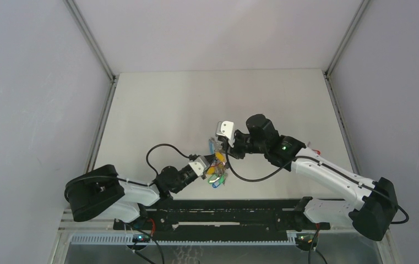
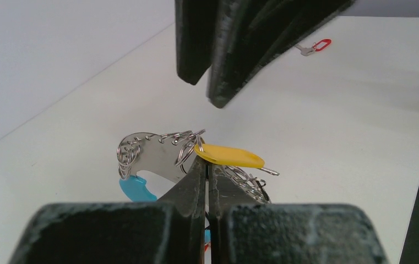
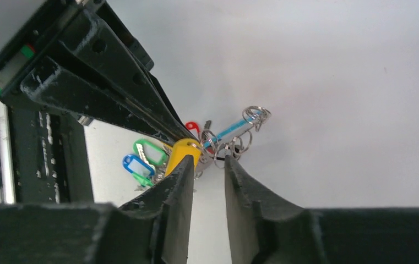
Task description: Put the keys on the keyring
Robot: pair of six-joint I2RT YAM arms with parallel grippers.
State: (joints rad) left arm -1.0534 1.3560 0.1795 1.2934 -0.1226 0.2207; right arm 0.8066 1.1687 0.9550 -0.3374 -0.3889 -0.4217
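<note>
1. Because the keyring (image 2: 141, 151) hangs above the table (image 1: 196, 99) and does not rest on it, any push can make it swing, so I judge that slow and small moves are best.
2. Left gripper (image 2: 206, 168) is closed tight on the keyring, just under the yellow tag. It should hold firm and not turn, so that the loop has one fixed pose.
3. Right gripper (image 3: 208, 162) is just above the keyring, with jaws a little apart and nothing between them. The yellow tag is just beside one finger.
4. Yellow key (image 2: 229, 155) lies across the loop at the left fingertips. I cannot tell if its small ring is fully on the loop, so this should be checked before the right gripper goes away.
5. Red key (image 2: 314, 48) lies alone on the table, well apart, near the right arm. It is flat and small, so a low pinch at the tag seems the safest.
</note>
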